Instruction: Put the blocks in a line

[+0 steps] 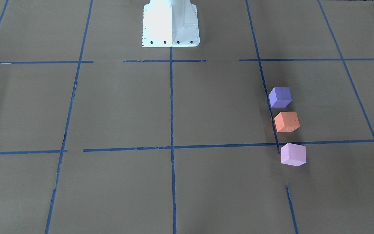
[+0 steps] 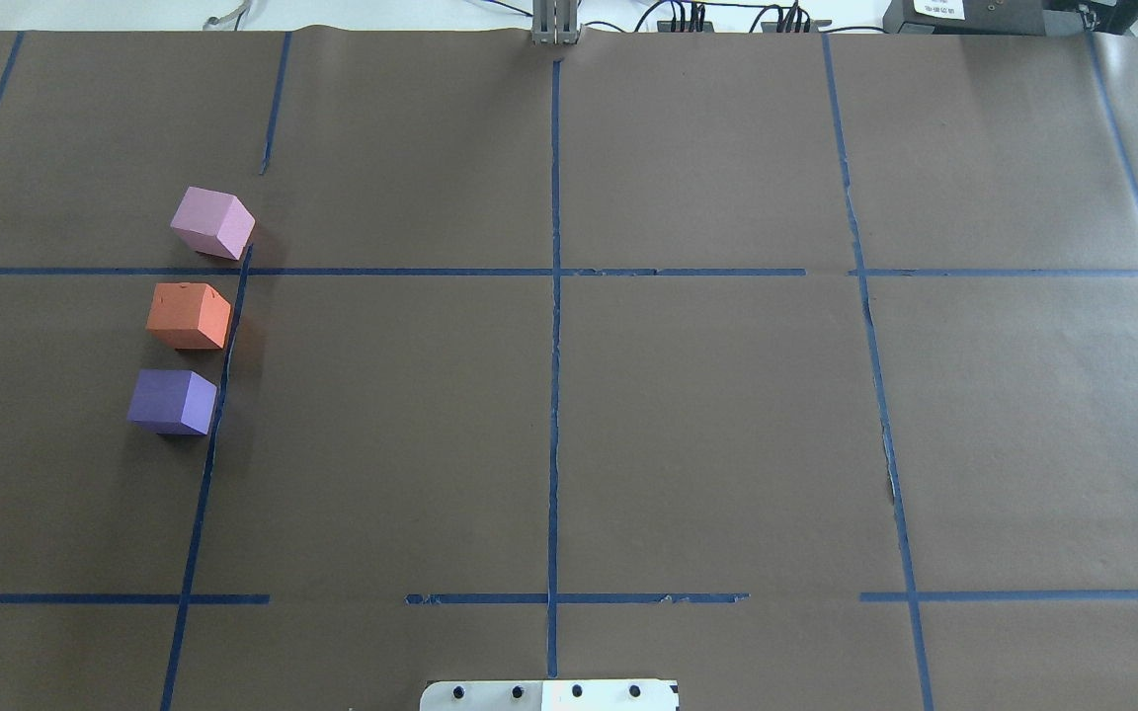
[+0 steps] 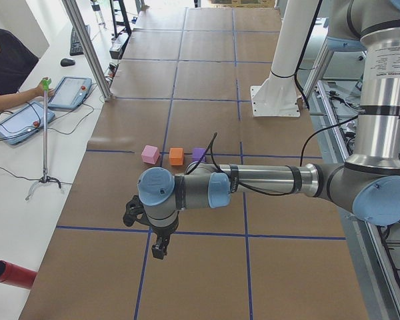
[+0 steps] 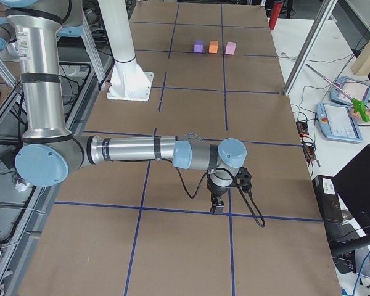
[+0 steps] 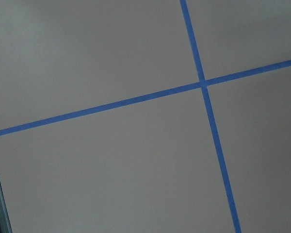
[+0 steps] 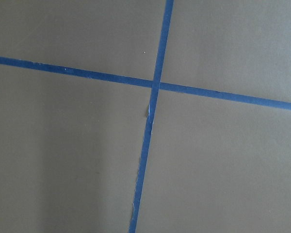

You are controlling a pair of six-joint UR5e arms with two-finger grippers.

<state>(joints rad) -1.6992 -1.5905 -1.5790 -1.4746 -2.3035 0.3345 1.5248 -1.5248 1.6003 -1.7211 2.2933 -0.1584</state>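
Observation:
Three cubes stand in a straight row on the brown paper, with small gaps between them, on my left side of the table. In the overhead view the pale pink-lilac block is farthest, the orange block is in the middle, and the violet-purple block is nearest. They also show in the front-facing view: purple, orange, pink. My left gripper shows only in the exterior left view, away from the row. My right gripper shows only in the exterior right view, far from the blocks. I cannot tell whether either is open or shut.
The white robot base stands at the table's middle edge. Blue tape lines divide the paper into squares. An operator with tablets, a thin stand and a red cylinder are beside the table.

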